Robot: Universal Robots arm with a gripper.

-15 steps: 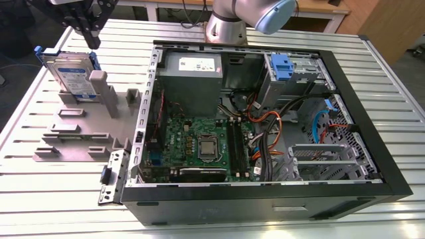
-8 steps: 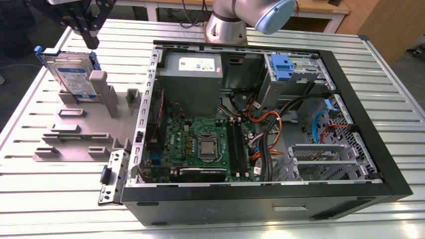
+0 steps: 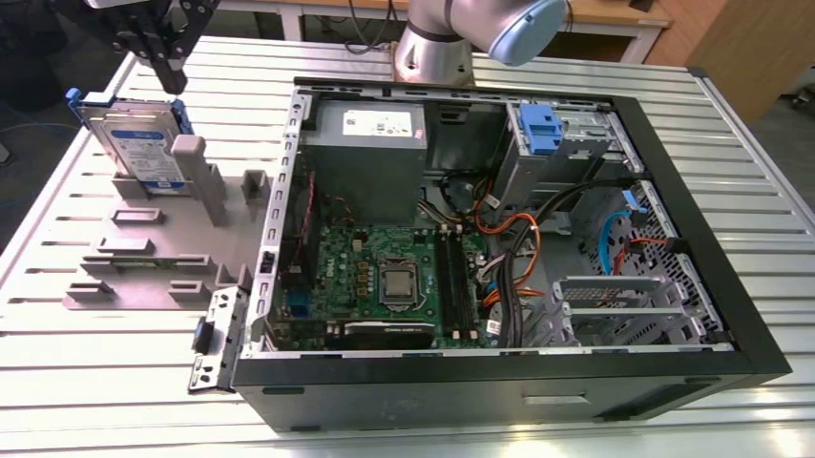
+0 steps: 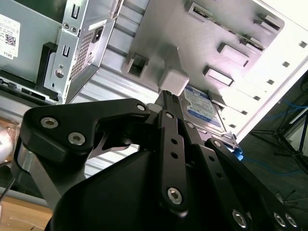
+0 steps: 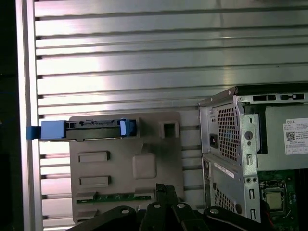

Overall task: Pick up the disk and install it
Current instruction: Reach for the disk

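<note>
1. Black linkage-type gripper [image 3: 170, 81] on the grey robot arm [image 3: 446, 38]: hanging at the exterior view's upper left, above the fixture plate and near the disk's top edge, apart from it. Fingers drawn close together in both wrist views [image 5: 165, 188] [image 4: 166, 96], holding nothing. Upper body cut off by the frame edge in the exterior view.
2. Flat silver hard disk with white-and-blue label in a bright blue plastic carrier [image 3: 128, 143]: standing upright on edge in a slot of the fixture plate, outside the computer case. Lower part hidden behind a pale grey upright post [image 3: 191, 167]. Seen edge-on in the first wrist view [image 5: 91, 130]; label partly covered by the gripper linkage in the second wrist view [image 4: 202, 108].
3. Pale grey plastic fixture plate with raised blocks and slots [image 3: 140, 258]: lying flat on the table, just beside the case on the exterior view's left. Near edge covered by the gripper in the first wrist view [image 5: 125, 163].
4. Open black tower computer case [image 3: 510, 382]: lying on its side, interior exposed. Green motherboard [image 3: 382, 277] partly overlaid by cables.
5. Large grey metal box with white sticker [image 3: 369, 143]: in the case's far corner.
6. Silver metal drive cage [image 3: 586, 143] with small blue plastic latch [image 3: 541, 129]: in the case's far corner on the exterior view's right; interior too dark to make out.
7. Ribbed aluminium table [image 3: 102, 382]: carrying everything listed.
</note>
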